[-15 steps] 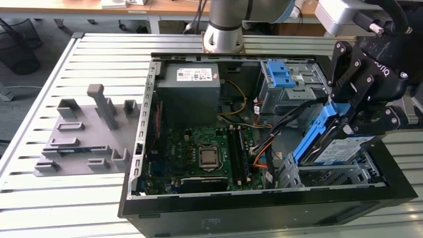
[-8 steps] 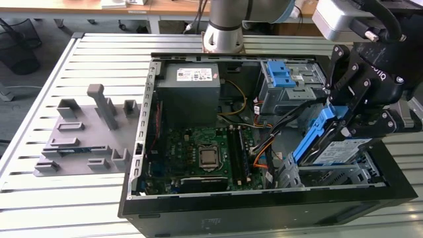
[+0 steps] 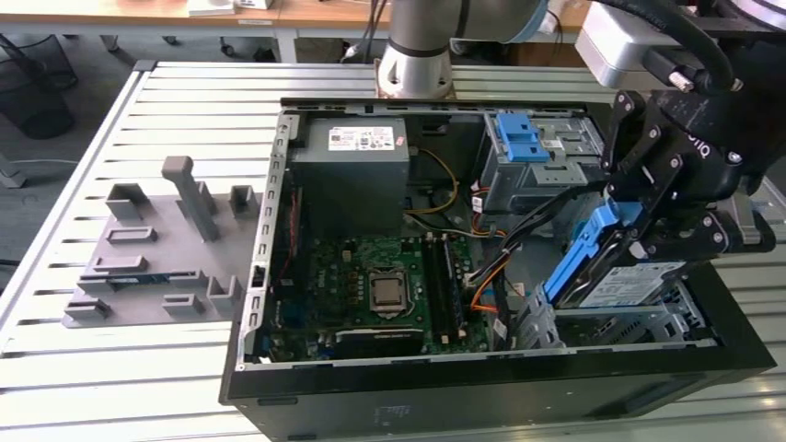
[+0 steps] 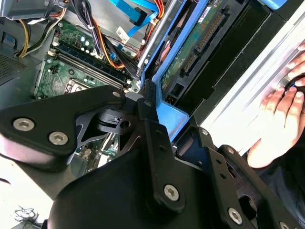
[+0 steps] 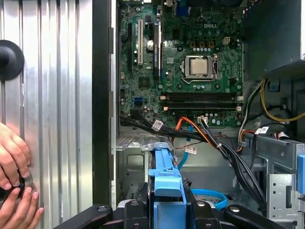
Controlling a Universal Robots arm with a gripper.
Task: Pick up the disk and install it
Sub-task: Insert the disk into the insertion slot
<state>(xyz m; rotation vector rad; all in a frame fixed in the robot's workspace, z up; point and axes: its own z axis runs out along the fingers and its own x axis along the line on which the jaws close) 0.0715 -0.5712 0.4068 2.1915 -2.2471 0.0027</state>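
Hand: a person's hand [image 5: 13, 188] rests on the ribbed metal table [image 3: 184, 101], just outside the long black wall of the computer case [image 3: 491, 396].
Case: it lies on its side with the panel off, and its black wall is closest in the exterior view.
Drive cage: a grey metal cage [image 3: 632, 330] sits in the case's near corner on the exterior view's right, directly below the disk.
Disk: the disk [image 3: 632, 281] hangs tilted over that cage, labelled silver face outward. Its blue bracket [image 3: 575, 256] runs along the raised edge. It is not seated, and I cannot tell whether its lower end touches the cage.
Fingers: the black fingers [image 5: 137, 213] are clamped on the blue bracket from both sides.
Gripper: the gripper [image 3: 629, 235] is above the cage, carrying the disk.
Underside: the second wrist view shows the disk's green circuit board [image 4: 190, 47].
Motherboard: a green board [image 3: 381, 276] with a silver processor in its socket lies on the case floor.
Cables: orange and black leads [image 3: 491, 276] run between the motherboard and the drive bays.
Power supply: a grey box [image 3: 356, 157] with a white sticker fills the far corner.
Latch tabs: bright blue tabs [image 3: 522, 138] sit on the far bay.
Fixture: a grey moulded holder [image 3: 160, 249] lies on the table, on the exterior view's left, apart from the case.
Arm base: the base [image 3: 418, 55] stands behind the case.
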